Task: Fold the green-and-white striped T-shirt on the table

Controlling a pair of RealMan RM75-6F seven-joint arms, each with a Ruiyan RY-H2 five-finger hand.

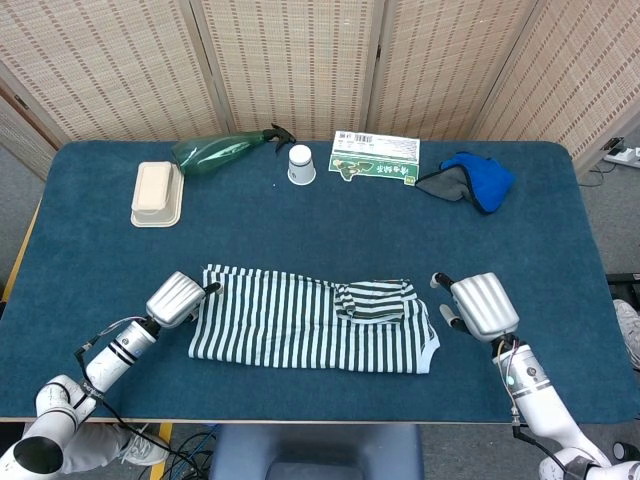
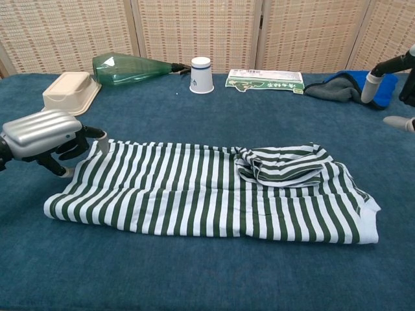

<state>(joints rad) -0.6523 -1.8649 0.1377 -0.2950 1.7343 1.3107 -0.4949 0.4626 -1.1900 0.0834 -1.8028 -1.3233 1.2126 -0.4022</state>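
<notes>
Item: green-and-white striped cotton T-shirt (image 1: 310, 330), lying near the front edge of the blue felt-covered table (image 1: 90, 230). Condition: already folded into a long flat band, one sleeve (image 1: 375, 300) doubled back on top towards its right end; by my reading, the crosswise folds remain to be made

Left robot hand (image 1: 177, 298): at the shirt's left edge, fingers curled at the hem; cannot tell whether cloth is pinched

Right robot hand (image 1: 480, 305): just beside the shirt's right end, apart from it, fingers spread, holding nothing

Beyond the shirt, along the far edge: beige lidded food box (image 1: 157, 192), green plastic spray bottle (image 1: 220, 152) on its side, white paper cup (image 1: 301, 165), green-printed carton (image 1: 376, 157) lying flat, blue-and-grey cloth (image 1: 470, 180)
</notes>
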